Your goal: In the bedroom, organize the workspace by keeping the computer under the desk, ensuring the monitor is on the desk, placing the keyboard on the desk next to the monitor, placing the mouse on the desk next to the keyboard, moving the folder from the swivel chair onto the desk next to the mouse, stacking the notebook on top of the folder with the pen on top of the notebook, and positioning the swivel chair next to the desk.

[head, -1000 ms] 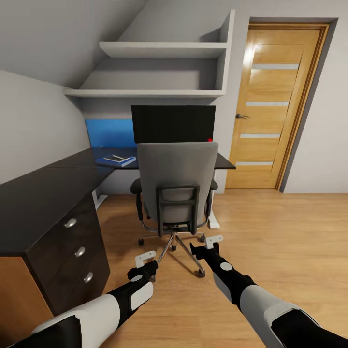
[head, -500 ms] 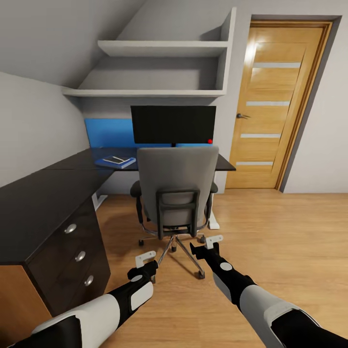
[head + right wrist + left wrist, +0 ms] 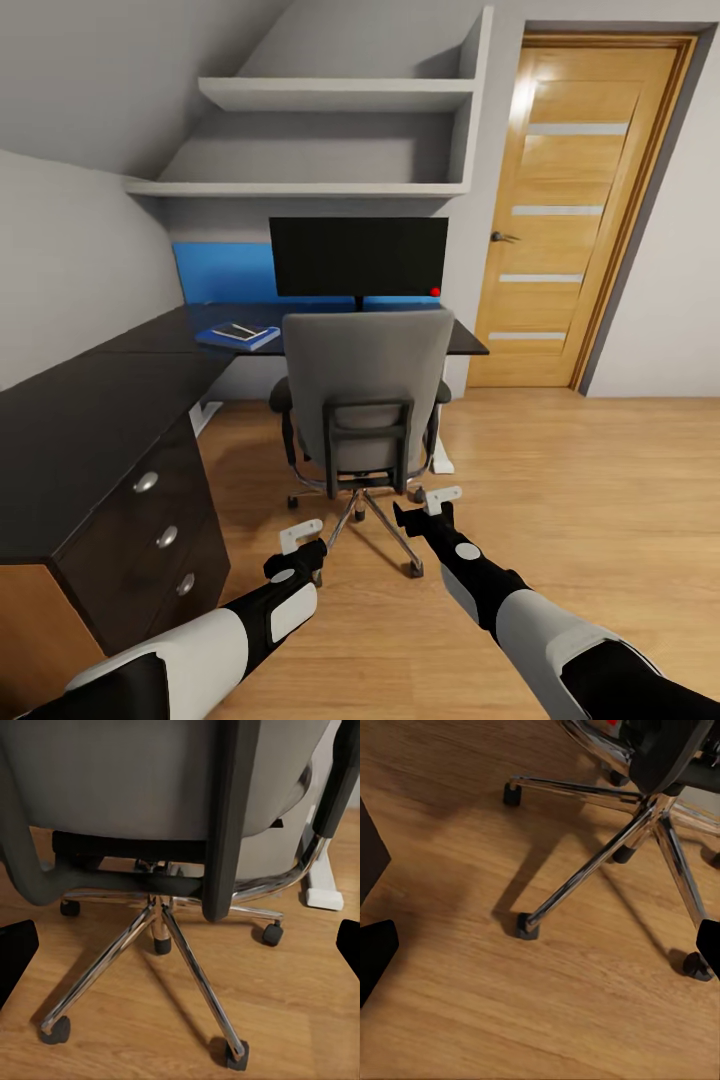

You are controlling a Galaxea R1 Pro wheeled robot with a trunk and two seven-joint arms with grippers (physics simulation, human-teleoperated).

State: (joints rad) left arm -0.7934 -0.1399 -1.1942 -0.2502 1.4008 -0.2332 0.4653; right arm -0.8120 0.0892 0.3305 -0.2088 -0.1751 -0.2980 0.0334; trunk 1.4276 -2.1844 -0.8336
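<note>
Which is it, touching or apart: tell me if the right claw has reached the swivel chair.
Apart. In the head view, bare wood floor separates the right claw from the swivel chair; it sits short of the chrome base, both fingers spread and empty.

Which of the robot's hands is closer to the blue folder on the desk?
The left hand. It is on the same side as the folder, low over the floor beside the swivel chair. The right hand hovers behind the chair's base, farther to the other side.
</note>
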